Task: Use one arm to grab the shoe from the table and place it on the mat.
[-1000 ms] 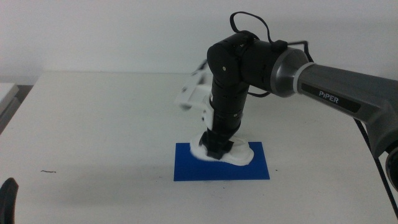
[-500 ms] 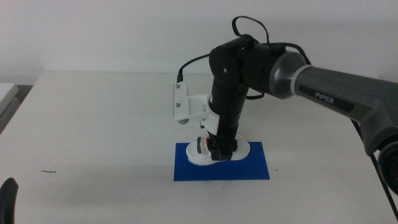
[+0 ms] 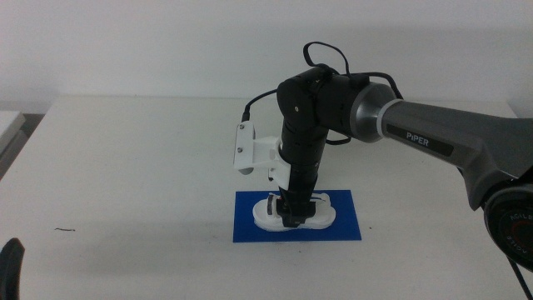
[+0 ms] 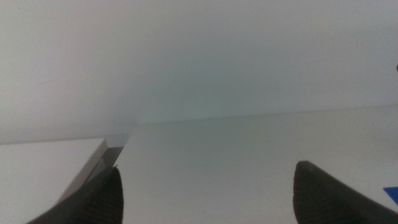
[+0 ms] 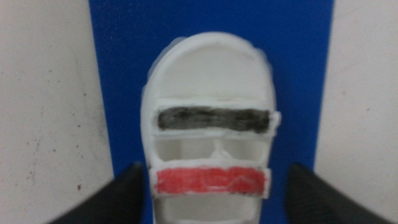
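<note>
The white shoe [image 3: 323, 210] lies flat on the blue mat [image 3: 346, 227], on the white table [image 3: 125, 167]. The right arm [image 3: 433, 137] reaches in from the right and points straight down at it. My right gripper [image 3: 290, 215] is low over the shoe's middle. In the right wrist view the shoe [image 5: 211, 118] shows a dark grey strap and a red strap, with the mat [image 5: 118, 74] around it. The right gripper [image 5: 214, 190] is open, one jaw on each side of the shoe with a thin gap. My left gripper [image 4: 208, 186] is open and empty at the near left corner [image 3: 8, 267].
A white box [image 3: 246, 148] sticks out from the right arm's wrist to the left. A small dark speck [image 3: 65, 230] lies on the table at the near left. A second white surface [image 3: 8, 125] adjoins the table's left edge.
The right gripper has turned and lowered the shoe from a tilted pose to flat on the mat. The wrist's white box swung round to the left. The left arm has not moved.
</note>
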